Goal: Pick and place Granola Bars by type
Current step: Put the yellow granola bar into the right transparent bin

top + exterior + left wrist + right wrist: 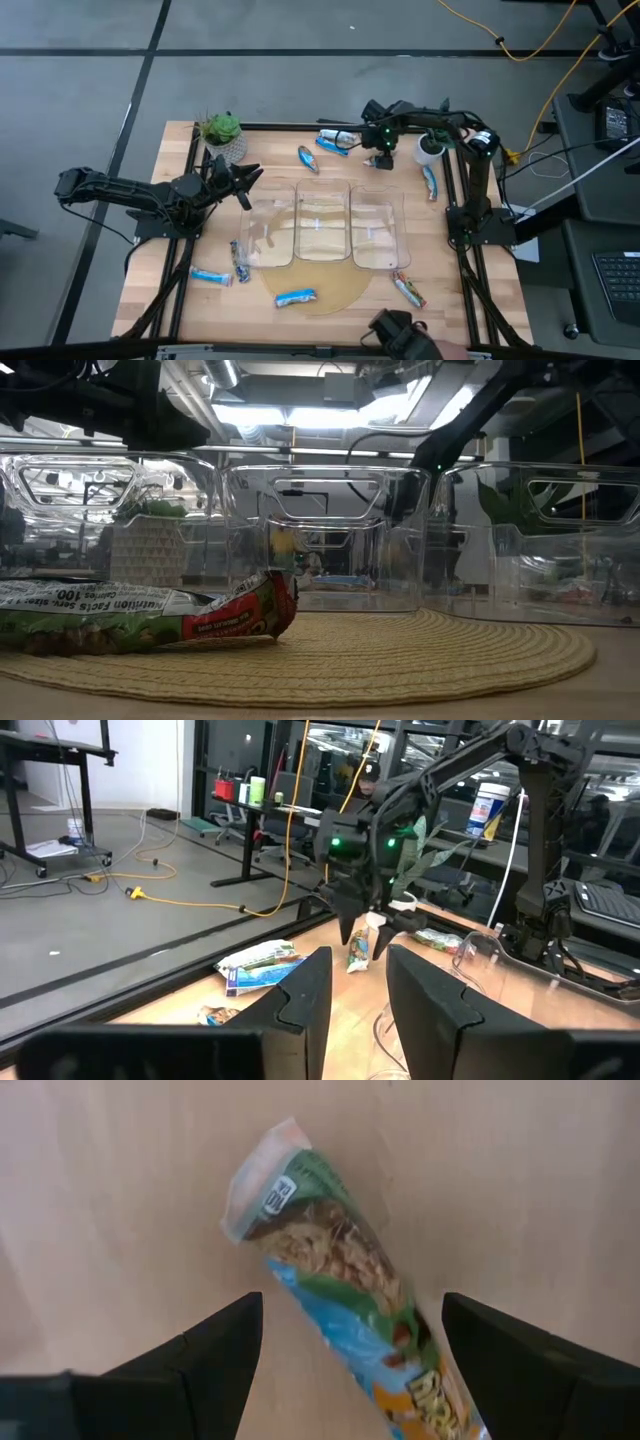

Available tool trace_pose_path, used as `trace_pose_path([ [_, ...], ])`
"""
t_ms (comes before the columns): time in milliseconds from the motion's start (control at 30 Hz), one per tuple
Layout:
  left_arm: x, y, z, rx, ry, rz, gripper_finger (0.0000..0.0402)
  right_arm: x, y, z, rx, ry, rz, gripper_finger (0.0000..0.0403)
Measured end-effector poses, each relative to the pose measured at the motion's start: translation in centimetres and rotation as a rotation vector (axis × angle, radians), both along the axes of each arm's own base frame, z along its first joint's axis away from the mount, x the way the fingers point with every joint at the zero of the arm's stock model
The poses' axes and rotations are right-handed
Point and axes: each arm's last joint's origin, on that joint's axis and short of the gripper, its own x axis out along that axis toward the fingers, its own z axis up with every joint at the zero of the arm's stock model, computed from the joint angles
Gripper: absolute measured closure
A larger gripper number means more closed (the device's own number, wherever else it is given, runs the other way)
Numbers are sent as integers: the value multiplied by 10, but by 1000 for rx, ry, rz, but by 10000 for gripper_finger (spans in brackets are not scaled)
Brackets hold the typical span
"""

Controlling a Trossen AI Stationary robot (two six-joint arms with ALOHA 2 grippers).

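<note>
The right tool [381, 157] hangs over the far side of the counter [480, 290], fingers spread wide and gripping nothing. Straight below it, between the two fingers [205, 1355] but clear of both, lies a green-and-blue granola bar [345, 1290] flat on the wood. Another bar [334, 140] lies just beside this tool. The left tool [243, 185] hovers near the clear bins [324, 232], its fingers [300, 995] parted narrowly and empty.
</note>
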Motion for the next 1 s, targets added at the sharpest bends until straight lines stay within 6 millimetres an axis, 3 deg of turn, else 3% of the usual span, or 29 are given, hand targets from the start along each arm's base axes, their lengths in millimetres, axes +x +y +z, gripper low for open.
trace_pose_path([
  [333,0,0,0,0,0,0,309,1,-1,-5,-1,0,1,96],
  [467,0,0,0,1,0,0,311,1,-1,-5,0,0,-11,113],
  [1000,0,0,0,2,2,1,313,1,-1,-4,11,3,-70,344],
])
